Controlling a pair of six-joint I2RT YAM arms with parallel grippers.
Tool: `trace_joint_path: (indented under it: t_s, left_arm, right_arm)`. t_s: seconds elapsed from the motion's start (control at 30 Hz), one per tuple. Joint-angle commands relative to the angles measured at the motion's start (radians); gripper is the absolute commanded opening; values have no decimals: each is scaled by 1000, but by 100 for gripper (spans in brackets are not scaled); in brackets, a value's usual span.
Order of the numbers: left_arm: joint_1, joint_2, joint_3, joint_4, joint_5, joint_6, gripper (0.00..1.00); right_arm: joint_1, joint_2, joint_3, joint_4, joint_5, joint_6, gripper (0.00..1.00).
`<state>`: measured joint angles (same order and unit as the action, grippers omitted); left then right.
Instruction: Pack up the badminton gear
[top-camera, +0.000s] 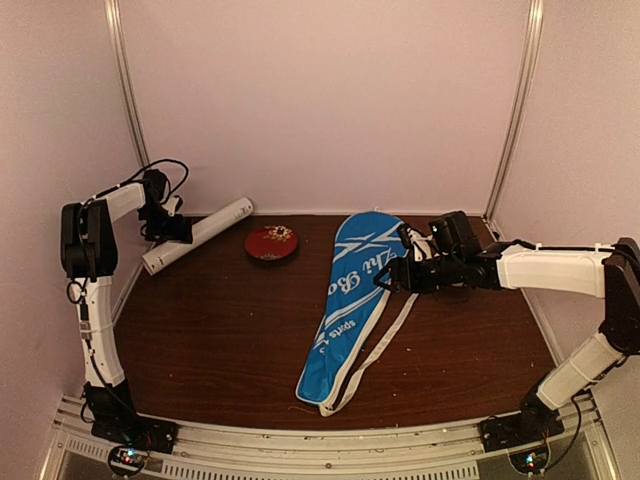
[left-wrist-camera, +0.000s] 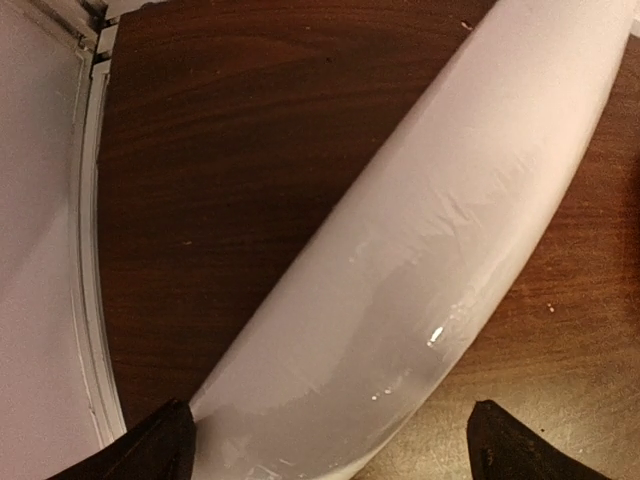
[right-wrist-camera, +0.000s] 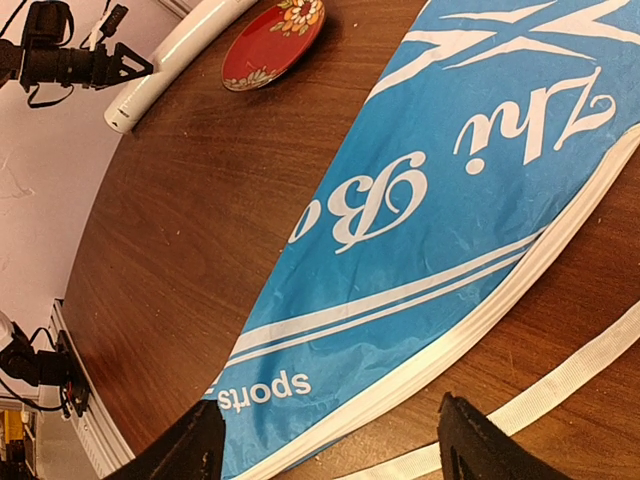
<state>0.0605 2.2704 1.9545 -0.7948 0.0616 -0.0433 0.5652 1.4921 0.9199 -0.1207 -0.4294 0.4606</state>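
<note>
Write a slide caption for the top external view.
Left tool straddles the white tube at back left; right tool hovers open over the blue racket bag, red dish between.

You have bare worktop (top-camera: 220, 330) between the white tube (top-camera: 215, 222) and the racket bag (top-camera: 350, 290); the red dish (top-camera: 271, 243) blocks the far strip between them.

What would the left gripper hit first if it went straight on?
Probably the white tube, which lies right ahead between the left gripper's open fingers; how near it already is I cannot tell.
</note>
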Motion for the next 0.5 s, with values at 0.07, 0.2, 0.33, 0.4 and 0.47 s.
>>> trace_joint_path:
  t_s: [0.07,0.2,0.33,0.4,0.47]
  left_arm:
    - [9,23,54,-36,157,70,98]
    - [9,23,30,-68,189,78,98]
    - [-5,-15,-60,-54,184,67,98]
    - [-21,-36,-92,-49,128,84,98]
    - [-44,-41,-100,-70,54,111,98]
  right_arm:
    - [-1,-31,-7,4,-22,-16,75]
    - [-1,-34,10,-3,-31,-16,75]
    - [-1,-39,15,1,-38,-17,75]
    - [-1,-42,16,2,-42,-17,76]
    - [-1,-44,18,0,-43,-18,76]
